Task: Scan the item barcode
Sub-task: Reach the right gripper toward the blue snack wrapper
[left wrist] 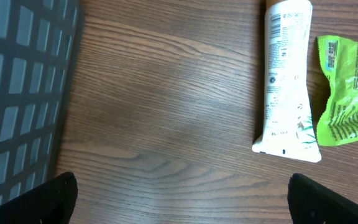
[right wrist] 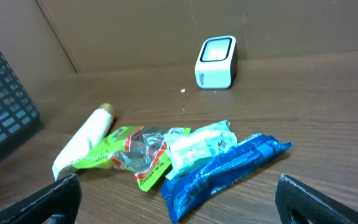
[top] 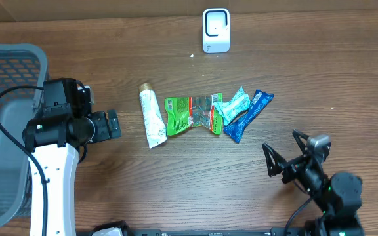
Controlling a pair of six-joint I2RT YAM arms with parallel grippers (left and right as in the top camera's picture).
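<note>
Nothing is picked up yet. The white tube (top: 151,118), green packet (top: 179,115), teal packet (top: 233,105) and blue packet (top: 248,115) lie in a row mid-table (top: 176,190), below the scanner (top: 216,30) at top centre. The left gripper (top: 113,123) beside the tube and the right gripper (top: 284,149) at lower right both gape empty. The next move, I judge, is to close on one item.

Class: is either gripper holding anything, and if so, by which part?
Nothing is held: the left gripper and the right gripper are both open and empty.
</note>
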